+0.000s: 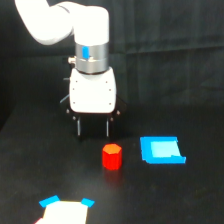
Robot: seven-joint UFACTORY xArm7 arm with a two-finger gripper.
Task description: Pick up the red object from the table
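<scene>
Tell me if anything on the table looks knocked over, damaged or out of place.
Nothing stands out. The red object stands upright on the table, the flat blue piece lies beside it, and the gripper hangs above and behind.

Arm: the white arm (60, 22) is entering from the upper left of the frame, bending over and pointing straight down in the upper middle.
Wrist: a silver ring (91, 59) with a small blue mark is sitting between the arm's last link and the white gripper body (93, 91).
Gripper: the gripper (93, 129) is hanging upright at the frame's centre-left, fingers pointing down.
Fingers: two thin dark fingers (78, 127) are standing parallel with a clear gap between them, gripping nothing.
</scene>
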